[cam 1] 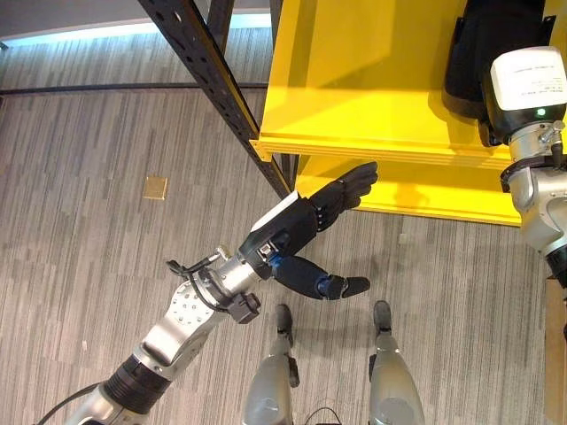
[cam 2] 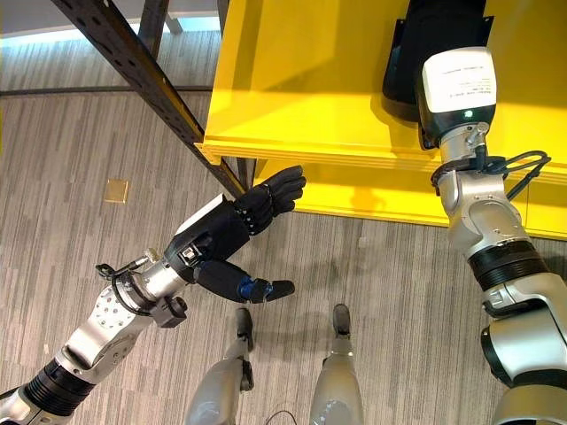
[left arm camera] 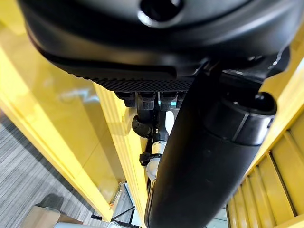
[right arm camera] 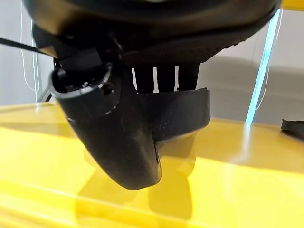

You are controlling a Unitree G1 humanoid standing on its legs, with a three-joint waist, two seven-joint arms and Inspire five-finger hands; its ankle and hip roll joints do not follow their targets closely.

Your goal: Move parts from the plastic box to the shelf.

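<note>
The yellow shelf (cam 1: pixel 354 88) fills the upper right of the eye views, with a lower yellow level (cam 1: pixel 416 195) under it. My right hand (cam 2: pixel 438 35) reaches over the top level, and a black plastic part (right arm camera: pixel 178 111) sits between its thumb and fingers (right arm camera: pixel 164 78), low over the yellow surface. My left hand (cam 1: pixel 306 226) hangs in the air just before the shelf's front edge (cam 1: pixel 372 150), open and holding nothing, thumb spread downward.
A black perforated shelf post (cam 1: pixel 213 80) slants down to the shelf's left corner. Another dark item (right arm camera: pixel 292 127) lies further along the shelf top. A small brass plate (cam 1: pixel 156 187) is set in the striped floor. A cardboard box (left arm camera: pixel 42 216) stands below.
</note>
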